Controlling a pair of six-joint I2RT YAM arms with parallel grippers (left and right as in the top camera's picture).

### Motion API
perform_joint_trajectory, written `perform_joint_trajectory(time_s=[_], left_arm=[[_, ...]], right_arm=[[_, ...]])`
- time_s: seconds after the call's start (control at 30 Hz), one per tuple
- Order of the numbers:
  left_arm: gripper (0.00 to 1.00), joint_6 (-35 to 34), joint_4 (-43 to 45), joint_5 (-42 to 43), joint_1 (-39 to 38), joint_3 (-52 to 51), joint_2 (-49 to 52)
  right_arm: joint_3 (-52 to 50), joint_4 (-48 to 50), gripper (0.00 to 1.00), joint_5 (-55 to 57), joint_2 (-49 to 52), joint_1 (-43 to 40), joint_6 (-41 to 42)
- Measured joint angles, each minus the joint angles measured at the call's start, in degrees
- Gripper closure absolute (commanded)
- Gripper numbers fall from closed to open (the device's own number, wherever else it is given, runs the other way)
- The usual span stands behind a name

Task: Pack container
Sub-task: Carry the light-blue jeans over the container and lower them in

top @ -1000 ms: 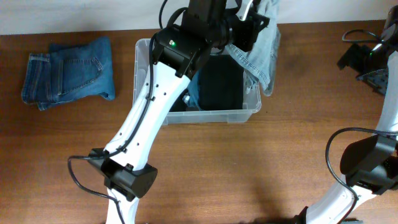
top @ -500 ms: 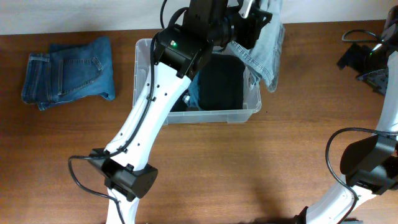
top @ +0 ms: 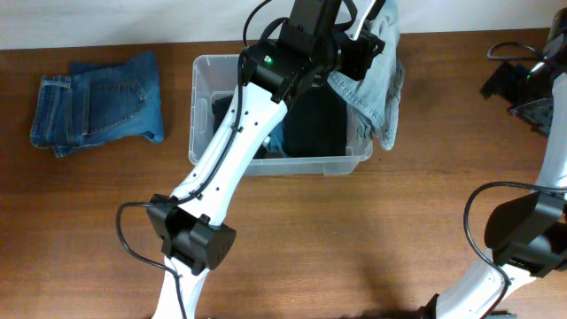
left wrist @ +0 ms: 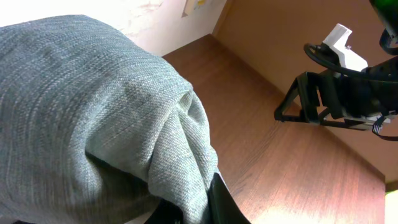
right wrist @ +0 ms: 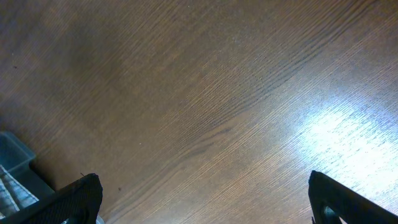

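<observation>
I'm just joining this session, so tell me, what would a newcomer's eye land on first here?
First, the left arm stretched over the container at the table's far middle, holding up a pale denim garment that drapes over its right rim. Dark clothes already lie inside it. Next, the folded blue jeans lying alone on the table's left side.
</observation>
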Motion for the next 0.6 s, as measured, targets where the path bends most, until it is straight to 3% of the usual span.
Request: perform_joint_trajectory(time_s=[0.6], left_arm=[[0.99, 4.5, -11.4, 0.1, 9.8, 0.0, 0.0]], right_arm=[[0.0, 0.0, 0.02, 0.0, 0.0, 0.0, 0.0]])
